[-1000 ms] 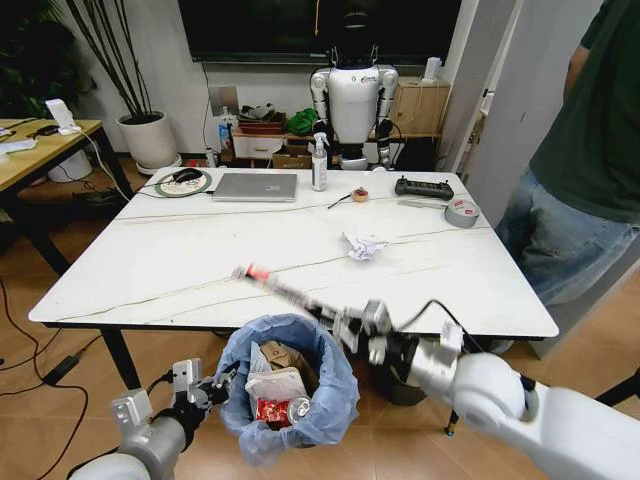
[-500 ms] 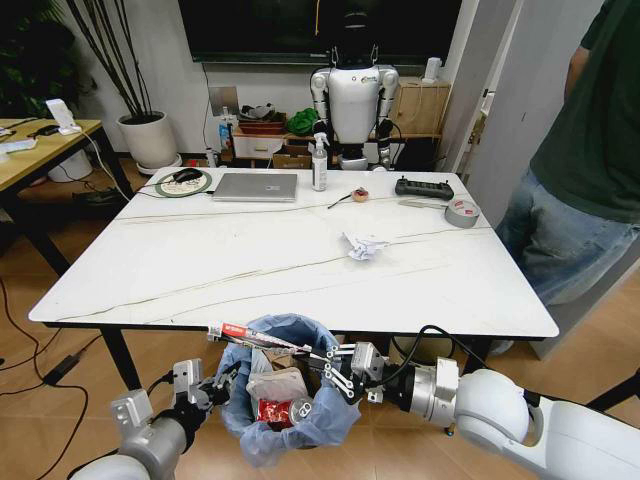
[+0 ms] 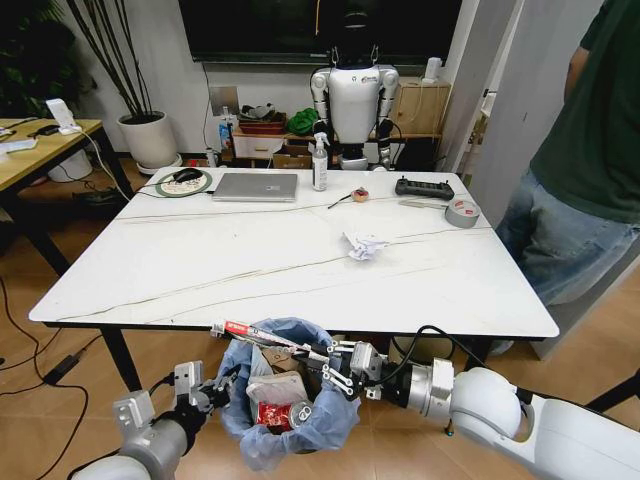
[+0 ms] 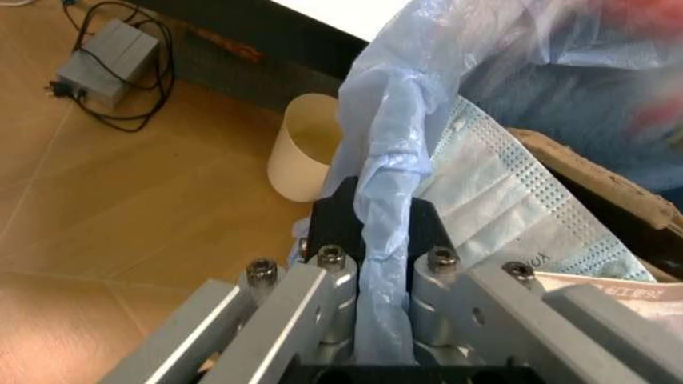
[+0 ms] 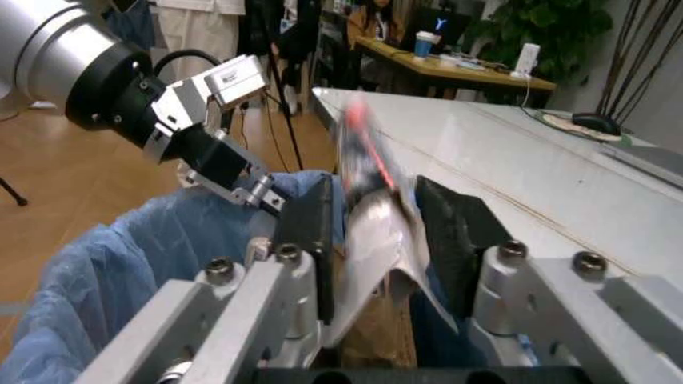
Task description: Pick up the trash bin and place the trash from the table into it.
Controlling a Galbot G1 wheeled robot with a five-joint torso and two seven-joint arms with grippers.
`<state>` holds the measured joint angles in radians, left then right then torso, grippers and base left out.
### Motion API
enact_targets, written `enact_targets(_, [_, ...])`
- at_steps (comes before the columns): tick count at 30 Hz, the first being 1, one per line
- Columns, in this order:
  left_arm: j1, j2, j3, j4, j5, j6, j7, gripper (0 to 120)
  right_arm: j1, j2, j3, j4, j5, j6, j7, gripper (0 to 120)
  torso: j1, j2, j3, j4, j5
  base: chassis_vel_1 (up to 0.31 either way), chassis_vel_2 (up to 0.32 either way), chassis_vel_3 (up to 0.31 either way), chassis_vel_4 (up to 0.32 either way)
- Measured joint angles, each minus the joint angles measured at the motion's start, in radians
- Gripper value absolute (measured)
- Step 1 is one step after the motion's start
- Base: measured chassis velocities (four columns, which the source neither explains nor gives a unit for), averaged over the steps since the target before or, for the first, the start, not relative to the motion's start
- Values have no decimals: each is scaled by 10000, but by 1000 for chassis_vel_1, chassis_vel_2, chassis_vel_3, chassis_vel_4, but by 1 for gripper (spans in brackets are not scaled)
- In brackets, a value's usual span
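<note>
We are mid-drop: our right end effector (image 3: 338,366) grips a long wrapper (image 3: 262,337) over the trash bin (image 3: 290,395) — held by our left end effector (image 3: 205,392), clamped on its bag, below the tabletop's (image 3: 200,260) near edge. Next, release; crumpled paper (image 3: 362,245) remains mid-tabletop.

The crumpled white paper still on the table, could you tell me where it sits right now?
In the head view, the crumpled white paper lies right of centre on the white table, nearer than the silver laptop and left of the grey tape roll.
</note>
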<state>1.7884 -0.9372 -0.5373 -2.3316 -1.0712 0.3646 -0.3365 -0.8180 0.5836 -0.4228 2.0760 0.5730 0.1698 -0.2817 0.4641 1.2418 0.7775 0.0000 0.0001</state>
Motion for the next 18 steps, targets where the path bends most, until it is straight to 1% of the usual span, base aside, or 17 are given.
enact_targets(2, [-4, -6, -13, -1, 2, 2, -11, 2, -13, 2, 0, -1, -3, 9, -24, 39, 0, 0, 0, 0, 0, 0, 0, 0, 0])
enact_targets(3, [-7, -10, -13, -1, 3, 3, -12, 2, -13, 5, 0, -1, -3, 10, -26, 41, 0, 0, 0, 0, 0, 0, 0, 0, 0])
enact_targets(4, [-9, -26, -9, -1, 6, 4, -14, 2, -12, 10, 0, 0, -3, 11, -27, 47, 0, 0, 0, 0, 0, 0, 0, 0, 0])
enact_targets(5, [-10, -35, 0, 0, 12, 6, -15, 2, -12, 12, 0, -4, -3, 16, -28, 51, 0, 0, 0, 0, 0, 0, 0, 0, 0])
enact_targets(7, [-11, -38, 2, -1, 13, 6, -16, 2, -12, 12, 0, -6, -3, 20, -29, 52, 0, 0, 0, 0, 0, 0, 0, 0, 0])
enact_targets(8, [-13, -40, 6, 0, 23, 8, -16, 2, -16, 4, 2, -19, -3, 52, -41, 61, 0, 0, 0, 0, 0, 0, 0, 0, 0])
enact_targets(9, [-14, -39, 5, 8, 27, 9, -16, 2, -22, 2, 9, -20, 0, 61, -43, 62, 0, 0, 0, 0, 0, 0, 0, 0, 0])
enact_targets(11, [-12, -38, -7, 29, 34, 9, -16, 2, -24, 32, 68, -19, 44, 69, -22, 71, 0, 0, 0, -1, -2, 0, 0, 0, 0])
enact_targets(13, [-7, -40, -17, 42, 42, 10, -16, 2, -5, 99, 119, -12, 113, 69, 57, 72, 0, 0, 0, -2, -1, 0, 0, 0, 0])
enact_targets(15, [15, -47, -36, 63, 53, 10, -14, 2, 132, 286, 260, -9, 387, 32, 364, 76, 0, 0, 0, -2, -1, 0, 0, 0, 0])
enact_targets(18, [81, -54, -94, 93, 64, 10, -11, 2, 598, 661, 538, -152, 1406, -172, 1252, 88, 0, 0, 0, 1, -1, 0, 0, 0, 0])
